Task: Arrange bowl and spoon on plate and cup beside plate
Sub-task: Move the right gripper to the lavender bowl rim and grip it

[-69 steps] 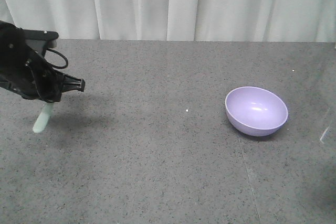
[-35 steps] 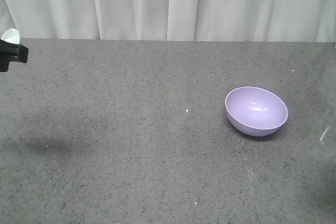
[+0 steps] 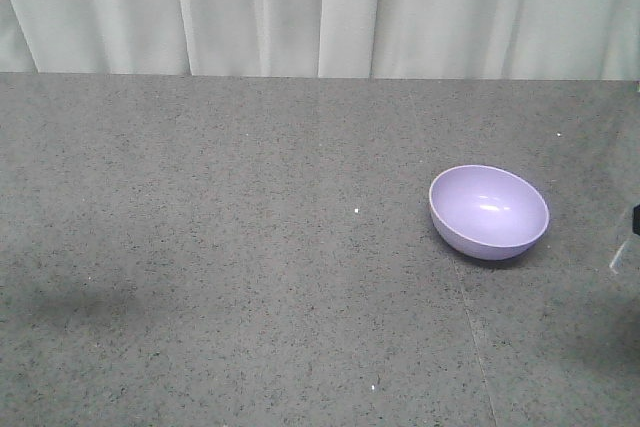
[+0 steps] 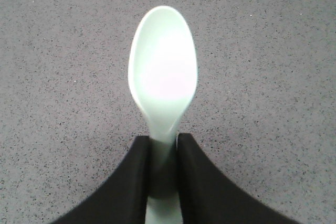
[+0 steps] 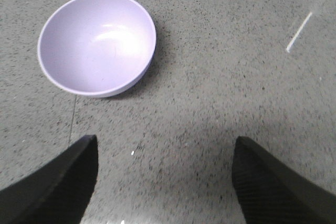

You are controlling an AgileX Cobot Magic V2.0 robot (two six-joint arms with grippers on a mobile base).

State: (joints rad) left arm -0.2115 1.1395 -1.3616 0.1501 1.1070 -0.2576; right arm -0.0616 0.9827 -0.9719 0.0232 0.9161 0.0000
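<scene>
The left gripper was clamped on the spoon at its narrow neck, just below the oval head, which stuck out forward, hollow side up, over bare bench. The spoon looked light, thin and stiff. Pinched at so slim a point, it would probably swivel between the fingers if it knocked against anything.

The bowl stood upright near the right edge of the bench, about midway between its far and near edges. The right gripper hung above the bench with its fingers spread wide and nothing between them, and the bowl lay ahead and off to the left of the gap. The bowl appeared to be smooth, hard plastic, light and likely slippery. The rim was the best place to hold it, with one finger inside the wall and one outside.

Neither the plate nor the cup appeared in any view. The spoon's handle was hidden behind the left fingers, and the front view caught neither gripper clearly
</scene>
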